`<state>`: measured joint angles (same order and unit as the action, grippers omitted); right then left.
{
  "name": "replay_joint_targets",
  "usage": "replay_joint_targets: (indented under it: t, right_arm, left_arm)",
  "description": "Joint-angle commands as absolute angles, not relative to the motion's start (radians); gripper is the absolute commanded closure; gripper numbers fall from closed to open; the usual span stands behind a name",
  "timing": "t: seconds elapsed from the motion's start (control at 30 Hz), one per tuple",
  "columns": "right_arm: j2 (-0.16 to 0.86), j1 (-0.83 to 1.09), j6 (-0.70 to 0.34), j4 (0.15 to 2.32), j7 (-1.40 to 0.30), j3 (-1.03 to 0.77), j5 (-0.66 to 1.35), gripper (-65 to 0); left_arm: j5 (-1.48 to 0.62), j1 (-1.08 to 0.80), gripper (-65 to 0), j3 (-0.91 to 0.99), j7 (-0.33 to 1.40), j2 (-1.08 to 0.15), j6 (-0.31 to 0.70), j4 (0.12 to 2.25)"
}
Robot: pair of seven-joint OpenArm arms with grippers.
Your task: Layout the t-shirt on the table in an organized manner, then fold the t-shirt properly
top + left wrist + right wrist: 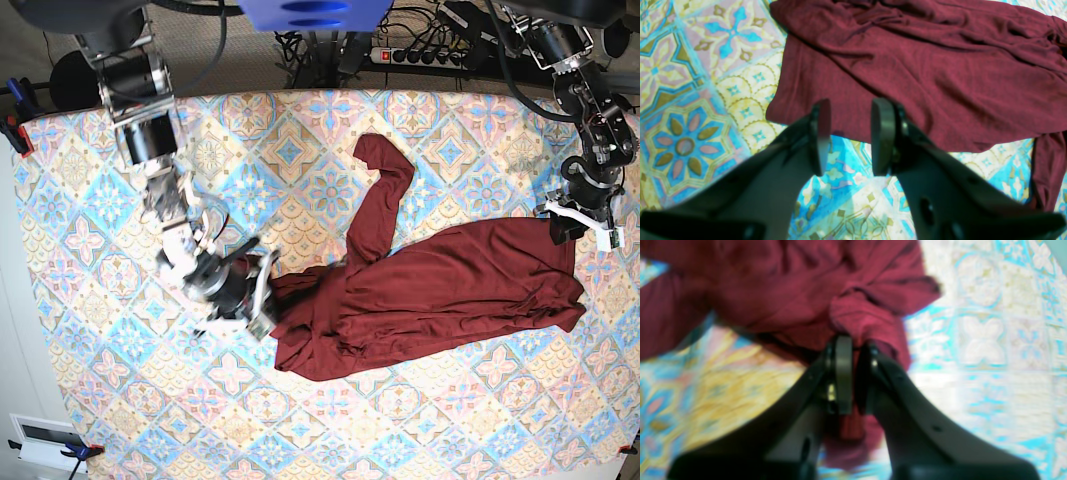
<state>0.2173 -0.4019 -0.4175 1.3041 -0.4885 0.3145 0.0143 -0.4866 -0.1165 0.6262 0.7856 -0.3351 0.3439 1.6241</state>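
Roughly: lay rumpled across the middle and right of the table [90,380], the shirt [440,290], long axis running left to right, one sleeve [385,175] thrown toward the far edge. Sat at the shirt's left end, the right gripper [855,350], jaws pinched together on a bunched fold of the maroon cloth, fabric bulging above the pads and hanging below them in the right wrist view. Hovered at the opposite, right end, the left gripper [850,136], jaws apart and holding nothing; shirt edge ran behind the fingers and out to both sides in the left wrist view, maroon cloth directly under their tips. Judged: spreading step in hand, with the shirt far from flat. Turned on the right end, the coming move: left gripper nearest that edge, needing to reach down onto the cloth before any pull along the long axis could stretch the shirt out.
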Motion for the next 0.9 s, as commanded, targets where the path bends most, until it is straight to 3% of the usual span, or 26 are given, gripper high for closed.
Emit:
replay_joint_targets:
  t: [0.0,0.33,0.47,0.63,0.87]
  right_arm:
    - [0.228,-0.464,-0.401,1.291,-0.461,0.288,0.016,0.0]
    - [0.228,-0.768,-0.400,0.806,-0.305,0.236,0.008,-0.2]
    - [0.231,-0.869,-0.367,0.605,-0.234,0.236,0.008,-7.4]
    - [0.252,-0.888,-0.193,0.567,-0.222,0.242,0.007,-19.0]
    - [0.289,-0.746,-0.191,0.730,-0.254,0.236,0.008,-20.3]
  left_arm:
    - [-0.495,-0.104,-19.1,0.630,0.759,-0.354,0.349,1.638]
    - [-0.493,-0.107,-19.1,0.631,0.759,-0.354,0.349,1.638]
    - [-0.493,-0.107,-19.1,0.631,0.760,-0.354,0.349,1.638]
    - [-0.492,-0.107,-19.1,0.610,0.762,-0.354,0.349,1.638]
    - [-0.499,-0.216,-19.4,0.305,0.756,-0.421,0.349,1.718]
